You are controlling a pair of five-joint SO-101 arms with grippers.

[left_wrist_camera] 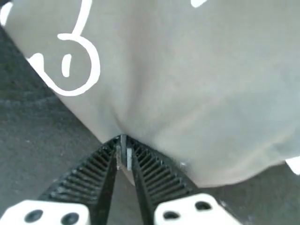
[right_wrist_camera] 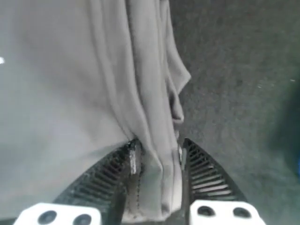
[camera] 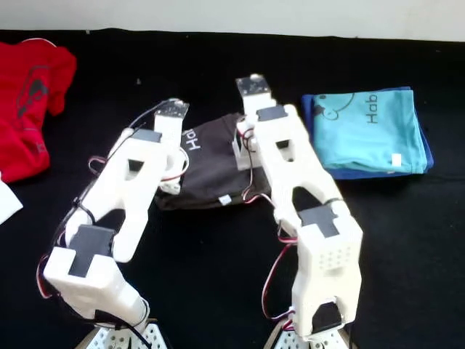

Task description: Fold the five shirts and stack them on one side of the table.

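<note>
Left jaws clamp black shirt edge, right jaws part open — arms hide its sides; red shirt cropped.

Four shirts (red, black, teal over blue), two arms

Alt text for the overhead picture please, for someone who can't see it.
The left arm and right arm lean over a black shirt on a black table. A folded turquoise shirt lies on a blue one at the right; a red shirt lies at far left.

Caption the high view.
Left gripper holds and part-open right gripper straddles the black shirt between a turquoise stack and a red shirt.
</note>
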